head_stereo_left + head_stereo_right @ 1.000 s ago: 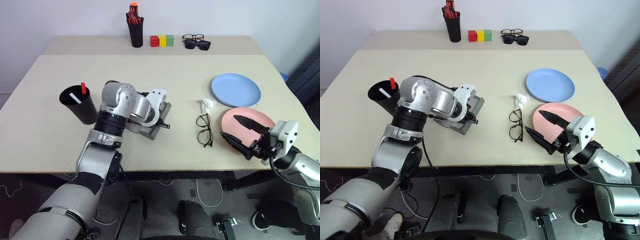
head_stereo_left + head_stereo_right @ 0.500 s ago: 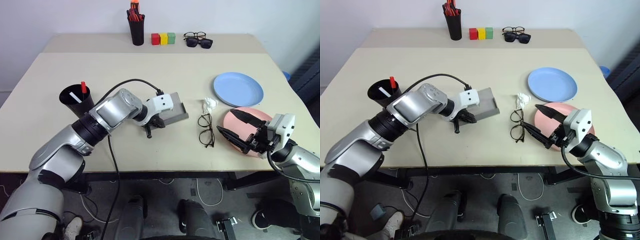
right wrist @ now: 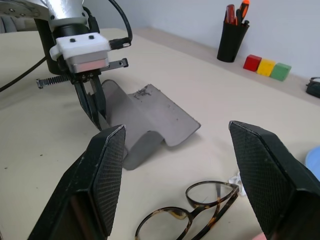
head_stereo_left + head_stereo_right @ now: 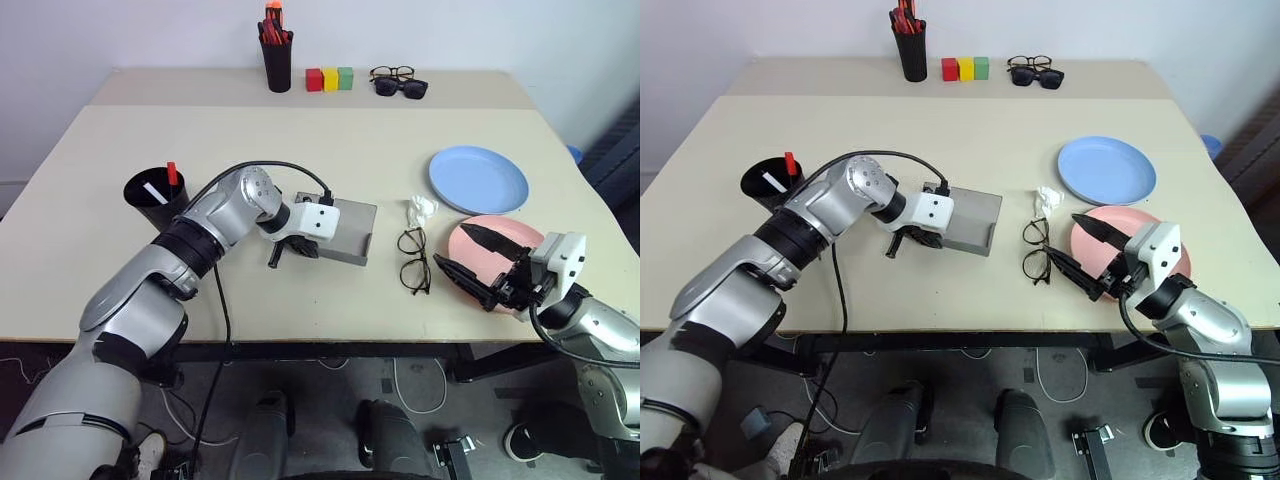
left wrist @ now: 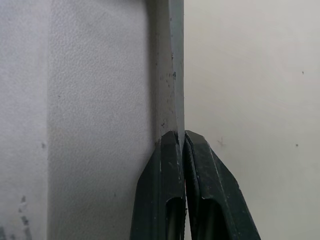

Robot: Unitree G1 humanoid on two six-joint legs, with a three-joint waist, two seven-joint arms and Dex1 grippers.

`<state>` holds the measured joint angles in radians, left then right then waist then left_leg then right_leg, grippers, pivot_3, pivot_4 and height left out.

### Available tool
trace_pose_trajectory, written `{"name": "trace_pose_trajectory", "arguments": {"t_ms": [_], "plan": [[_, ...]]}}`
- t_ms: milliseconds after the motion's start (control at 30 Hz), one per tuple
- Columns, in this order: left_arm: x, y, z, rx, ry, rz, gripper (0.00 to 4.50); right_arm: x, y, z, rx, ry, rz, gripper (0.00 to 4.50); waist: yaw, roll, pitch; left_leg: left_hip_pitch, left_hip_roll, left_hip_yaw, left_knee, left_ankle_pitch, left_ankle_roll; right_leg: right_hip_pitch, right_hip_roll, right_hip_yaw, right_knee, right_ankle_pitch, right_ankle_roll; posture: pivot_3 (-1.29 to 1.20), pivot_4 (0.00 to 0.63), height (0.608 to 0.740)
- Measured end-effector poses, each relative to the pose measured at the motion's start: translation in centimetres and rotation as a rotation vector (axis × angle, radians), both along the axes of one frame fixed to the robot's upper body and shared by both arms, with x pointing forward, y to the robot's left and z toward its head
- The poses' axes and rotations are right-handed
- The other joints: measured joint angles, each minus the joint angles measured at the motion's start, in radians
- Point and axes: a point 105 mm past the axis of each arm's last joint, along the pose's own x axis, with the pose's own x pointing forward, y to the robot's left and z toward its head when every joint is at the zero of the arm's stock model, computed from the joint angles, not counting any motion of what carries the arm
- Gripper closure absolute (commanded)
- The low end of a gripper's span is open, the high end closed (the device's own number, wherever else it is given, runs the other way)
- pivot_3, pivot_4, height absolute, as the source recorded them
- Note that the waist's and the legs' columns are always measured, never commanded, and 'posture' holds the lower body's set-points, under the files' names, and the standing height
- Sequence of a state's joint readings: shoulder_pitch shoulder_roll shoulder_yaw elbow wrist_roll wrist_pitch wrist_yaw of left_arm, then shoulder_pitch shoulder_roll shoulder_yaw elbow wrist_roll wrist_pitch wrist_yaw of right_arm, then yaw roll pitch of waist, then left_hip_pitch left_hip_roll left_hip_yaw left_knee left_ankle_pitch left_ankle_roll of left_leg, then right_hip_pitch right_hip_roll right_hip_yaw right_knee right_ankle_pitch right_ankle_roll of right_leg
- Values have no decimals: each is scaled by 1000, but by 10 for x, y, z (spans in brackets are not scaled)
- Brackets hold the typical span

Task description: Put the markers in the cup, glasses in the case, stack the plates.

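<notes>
handling now: the grey felt-textured oblong glasses case [image 4: 343, 229] was the step in hand; it lay opened on the beige desk [image 4: 300, 140], between the cup and the spectacles.
left tool: the left tool [image 4: 908, 240] had its black fingers pressed together, pinching the thin edge of the case's near flap, pointing steeply down.
right tool: the right tool [image 4: 478, 265] hung spread wide and empty above the salmon pink round plastic plate [image 4: 520, 238], aimed toward the spectacles.
glasses: the thin dark round-framed spectacles [image 4: 410, 260] lay flat just right of the case, apart from it, beside a crumpled white scrap [image 4: 416, 209].
next move, as judged: the left tool should hold the shell open while the right tool takes the thin frame by the bridge; plastic rims lying flat leave little to catch.
markers: the red-capped marker [image 4: 171, 175] and white-bodied marker [image 4: 151, 193] already stood in the wide matte black tapered cup [image 4: 155, 202].
plates: the light blue shallow round plate [image 4: 478, 179] sat near the pink one, unstacked.
textures: the case looked soft and pliable with a curved shell; the plates looked smooth and rigid.
</notes>
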<state>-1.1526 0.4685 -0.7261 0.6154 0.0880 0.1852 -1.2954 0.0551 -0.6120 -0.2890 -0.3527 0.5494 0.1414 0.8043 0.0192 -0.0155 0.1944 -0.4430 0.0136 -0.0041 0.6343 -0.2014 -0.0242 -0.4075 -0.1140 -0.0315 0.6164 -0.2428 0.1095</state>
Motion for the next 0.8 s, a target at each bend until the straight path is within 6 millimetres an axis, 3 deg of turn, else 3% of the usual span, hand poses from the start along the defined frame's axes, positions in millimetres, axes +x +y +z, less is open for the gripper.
{"name": "trace_pose_trajectory", "arguments": {"t_ms": [300, 433, 633, 800], "plan": [[-9, -13, -1, -54, 130, 105, 4450, 3, -1, -5, -18, 28, -27, 1136, -6, 0, 0, 0, 0, -1, 1, 0, 0, -1, 1, 0, 4, 0, 1, 0, 150, 740], [-13, -14, -1, -60, 147, 115, 4450, -5, -3, -13, -86, 64, 23, 1136, -5, 0, 0, 0, 0, -1, 1, 0, 0, -1, 1, 0, 5, -1, 1, 0, 150, 740], [-13, -11, -1, -66, 158, 139, 4450, -32, -31, -25, -165, 159, 26, 1136, -4, 0, 0, 0, 0, -2, 3, 0, 0, 0, 1, 0, 5, -1, 1, 0, 150, 740], [-12, -12, -1, -71, 158, 145, 4450, -46, -54, -17, -196, 169, -19, 1136, -7, 0, 0, 0, 1, -2, 5, 0, 0, 0, 1, 0, 7, -1, 1, 0, 150, 740]]}}
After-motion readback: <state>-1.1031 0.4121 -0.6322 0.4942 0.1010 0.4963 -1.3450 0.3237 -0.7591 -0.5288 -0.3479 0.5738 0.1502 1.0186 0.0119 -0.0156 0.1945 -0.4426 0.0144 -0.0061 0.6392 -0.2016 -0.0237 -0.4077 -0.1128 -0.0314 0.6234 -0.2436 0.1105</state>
